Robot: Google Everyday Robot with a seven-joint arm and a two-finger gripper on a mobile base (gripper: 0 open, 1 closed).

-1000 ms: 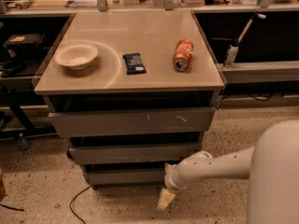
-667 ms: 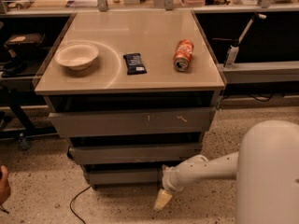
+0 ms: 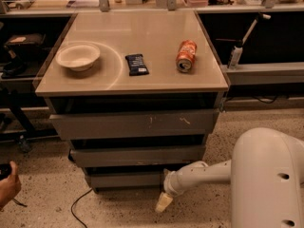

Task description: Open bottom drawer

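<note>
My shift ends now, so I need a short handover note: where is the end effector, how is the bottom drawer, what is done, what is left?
End effector: low near the floor, at the right end of the bottom drawer front, pointing down.
Bottom drawer: the lowest, narrowest grey front; it does not look pulled out.
Done: the arm is at the drawer.
Left: catch the front and pull it open.
Note: a person's hand is at the left edge.
</note>
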